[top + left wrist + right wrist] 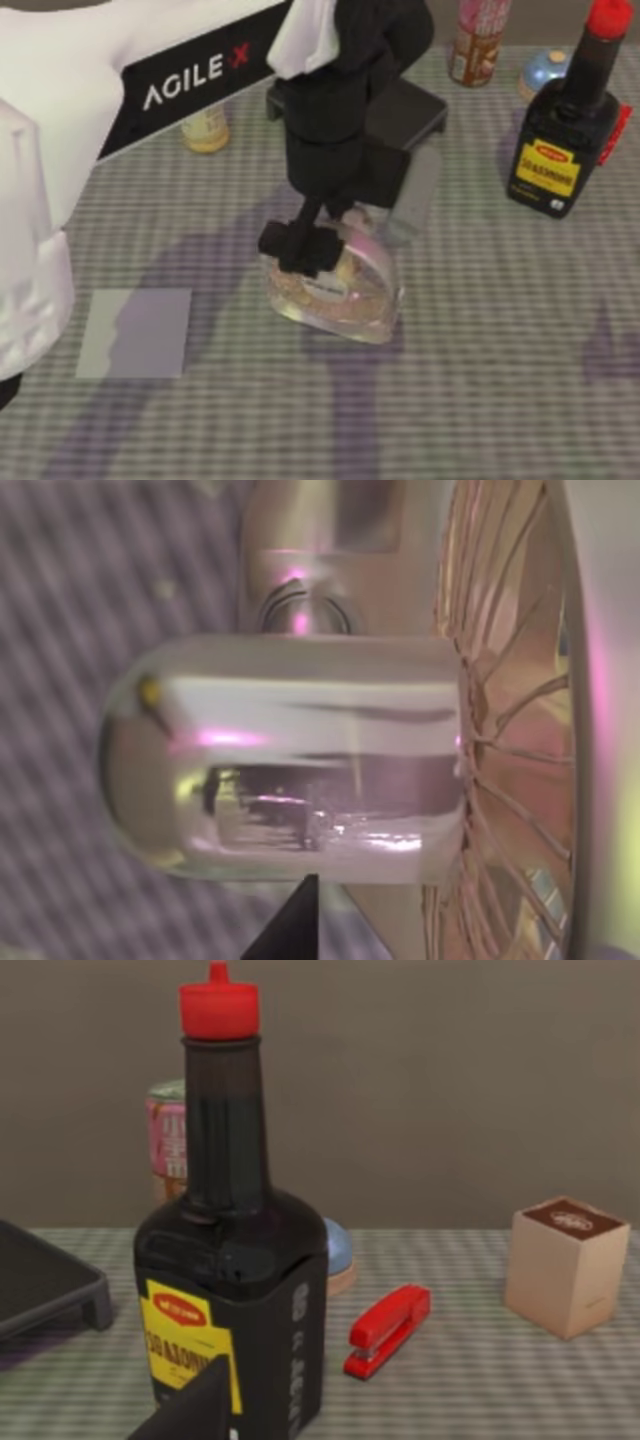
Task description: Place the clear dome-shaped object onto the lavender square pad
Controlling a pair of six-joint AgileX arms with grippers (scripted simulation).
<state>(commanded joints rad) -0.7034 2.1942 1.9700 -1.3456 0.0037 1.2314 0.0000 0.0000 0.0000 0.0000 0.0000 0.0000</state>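
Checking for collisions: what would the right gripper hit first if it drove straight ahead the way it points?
Most likely the dark seasoning bottle, which fills the right wrist view directly ahead; its exact distance is unclear.

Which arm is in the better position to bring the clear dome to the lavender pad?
Left. Its pincer is already down on the clear dome, and the lavender pad lies on the table's left side. The right arm is not seen in the top view.

The tabletop (480, 380) is covered with a fine woven check pattern in grey and pale green — soft purple shadows fall across it. Behind its far edge stands a plain wall (450, 1080), dull grey-brown, evenly lit.
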